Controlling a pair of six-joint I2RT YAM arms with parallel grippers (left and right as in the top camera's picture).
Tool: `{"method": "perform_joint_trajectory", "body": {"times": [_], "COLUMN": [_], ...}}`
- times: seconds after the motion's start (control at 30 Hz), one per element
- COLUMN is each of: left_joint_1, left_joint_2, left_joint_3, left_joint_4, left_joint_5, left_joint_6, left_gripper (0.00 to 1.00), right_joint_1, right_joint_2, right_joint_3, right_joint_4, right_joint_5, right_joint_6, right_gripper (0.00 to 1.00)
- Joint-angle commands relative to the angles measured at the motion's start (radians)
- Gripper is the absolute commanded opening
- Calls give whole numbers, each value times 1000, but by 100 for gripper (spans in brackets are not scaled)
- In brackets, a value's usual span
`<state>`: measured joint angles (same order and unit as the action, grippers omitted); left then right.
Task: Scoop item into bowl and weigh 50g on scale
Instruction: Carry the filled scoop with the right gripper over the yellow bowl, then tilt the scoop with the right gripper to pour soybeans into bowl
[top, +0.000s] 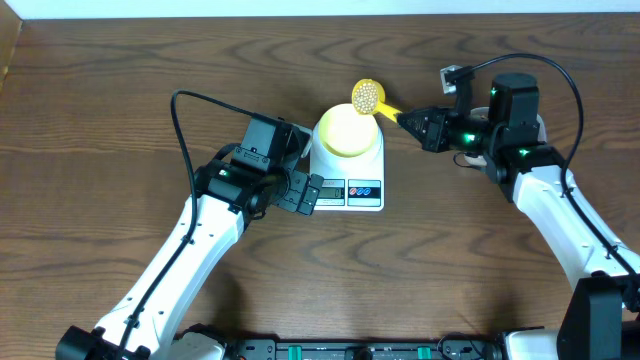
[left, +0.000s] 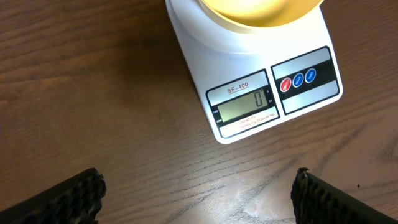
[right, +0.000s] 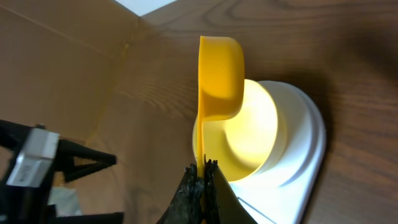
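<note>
Dark wood tabletop (top: 100, 120) all around, and your white scale (top: 372, 158) sits mid-scene with red and blue buttons by a small grey display reading 0. The pale-yellow bowl (top: 347, 130) is right on its platform, and it looks bare inside. Your right pincer (top: 408, 120) is clamped on the handle of a bright yellow scoop (top: 388, 110), heaped with tiny tan beans (top: 366, 97), at the bowl's far rim. Your left pincer (top: 308, 195) is spread wide and holding nothing, just beside the display end.
</note>
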<state>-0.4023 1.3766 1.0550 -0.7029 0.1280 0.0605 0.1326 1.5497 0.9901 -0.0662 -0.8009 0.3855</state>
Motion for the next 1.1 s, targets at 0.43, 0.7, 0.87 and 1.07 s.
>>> {"method": "perform_joint_trajectory", "body": {"times": [0.43, 0.7, 0.87, 1.07], "left_joint_1": [-2, -2, -2, -2], "left_joint_2": [-3, -3, -3, -3], "left_joint_3": [0, 0, 0, 0], "left_joint_4": [-2, -2, -2, -2], "left_joint_5": [-6, -6, -6, -6], "left_joint_6": [14, 14, 14, 14], "left_gripper": [98, 98, 98, 98], "right_joint_1": [92, 121, 147, 160], "right_joint_2": [8, 8, 8, 8], "right_joint_3": [3, 3, 3, 3], "right_joint_4": [-11, -50, -56, -60], "right_joint_5": [126, 190, 253, 305], "right_joint_6": [-249, -343, -373, -414], "right_gripper": [1, 1, 1, 1]}}
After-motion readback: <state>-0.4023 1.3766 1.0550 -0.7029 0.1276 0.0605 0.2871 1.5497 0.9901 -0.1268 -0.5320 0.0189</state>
